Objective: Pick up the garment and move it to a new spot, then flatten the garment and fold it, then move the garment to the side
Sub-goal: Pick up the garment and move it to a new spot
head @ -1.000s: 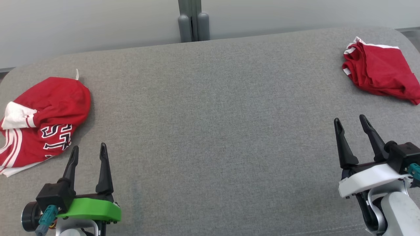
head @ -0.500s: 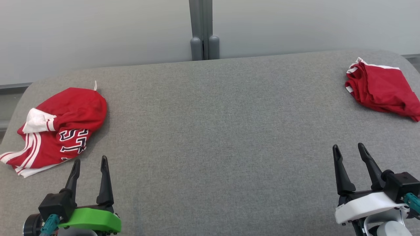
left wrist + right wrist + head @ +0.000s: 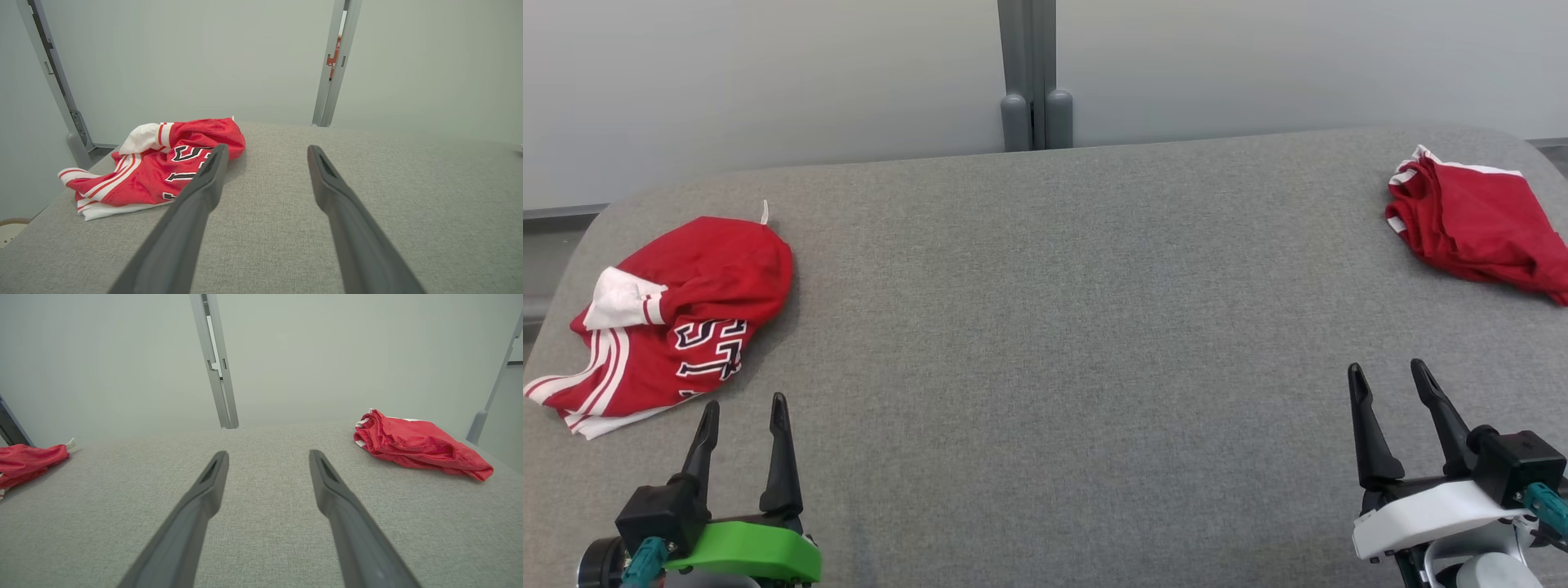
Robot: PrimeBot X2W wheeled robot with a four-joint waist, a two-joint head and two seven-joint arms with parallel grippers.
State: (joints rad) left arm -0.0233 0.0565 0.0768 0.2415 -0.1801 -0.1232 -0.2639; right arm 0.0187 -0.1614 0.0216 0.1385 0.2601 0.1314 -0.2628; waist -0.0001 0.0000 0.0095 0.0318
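Observation:
A crumpled red garment (image 3: 686,318) with white trim and dark lettering lies at the left of the grey table; the left wrist view has this garment (image 3: 163,167) ahead and to the left of my fingers. My left gripper (image 3: 745,401) stands open and empty just in front of it, a little to its right, not touching it. A second red garment (image 3: 1474,220), bunched with white edging, lies at the far right. My right gripper (image 3: 1387,367) is open and empty, well in front of it; the right wrist view places that garment (image 3: 416,447) ahead to the right.
The grey fabric table (image 3: 1054,327) has rounded corners, and its left edge runs close beside the crumpled garment. A grey post (image 3: 1033,82) stands against the pale wall behind the table's far edge. Bare fabric spans the stretch between the two garments.
The head camera has tilted up, so the table and both garments sit lower in the picture. Both grippers stay open and empty at the near edge.

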